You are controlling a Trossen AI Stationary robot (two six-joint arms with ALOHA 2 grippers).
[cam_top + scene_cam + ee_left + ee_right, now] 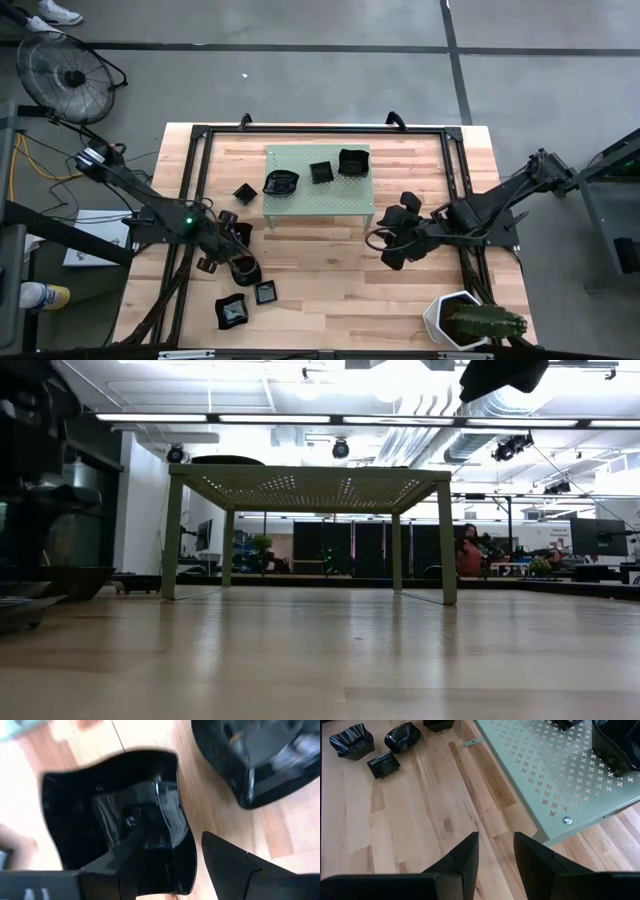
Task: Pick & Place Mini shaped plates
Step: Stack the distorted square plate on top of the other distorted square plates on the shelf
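Note:
Several small glossy black dishes show in the high view. Three stand on the green perforated stand (318,197): (281,182), (321,172), (352,161). The others lie on the wooden table: a small one (243,191), a rounded one (245,270), a small square one (265,292) and a wavy one (232,312). My left gripper (230,243) is low over a wavy-edged square dish (115,810), open, with one finger (131,852) inside it and the other (240,865) outside its wall. My right gripper (393,240) (495,855) hangs open above bare wood by the stand's right end. My left gripper comes at the wavy-edged square dish from above. One finger is down inside the hollow and the other is outside the near side wall (187,847). The dish sits flat on the table. I cannot tell whether either finger touches it.
The rounded dish (255,755) lies close beside the left gripper. A white hexagonal pot (445,315) with a cactus stands at the table's near right corner. Bare wood lies between the stand and the near edge. The stand's legs (445,540) rise from the table.

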